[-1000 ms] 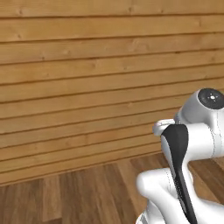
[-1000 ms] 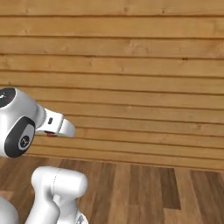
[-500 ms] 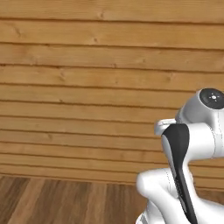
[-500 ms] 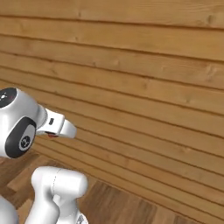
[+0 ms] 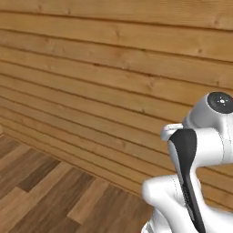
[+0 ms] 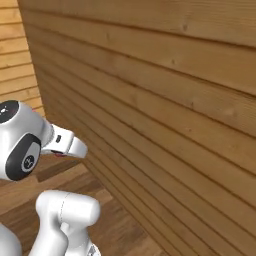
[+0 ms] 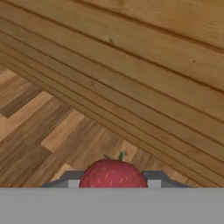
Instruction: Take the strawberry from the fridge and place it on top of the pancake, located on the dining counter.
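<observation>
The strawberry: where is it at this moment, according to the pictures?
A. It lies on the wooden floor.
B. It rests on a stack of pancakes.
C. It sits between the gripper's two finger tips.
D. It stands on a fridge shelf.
C: in the hand view the strawberry sits between the finger tips of the gripper, with the plank wall and wooden floor beyond it.

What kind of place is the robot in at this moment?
Probably an indoor room with wooden finishes: a wall of horizontal wood planks meets a wood plank floor. The tool carries a strawberry.
</observation>
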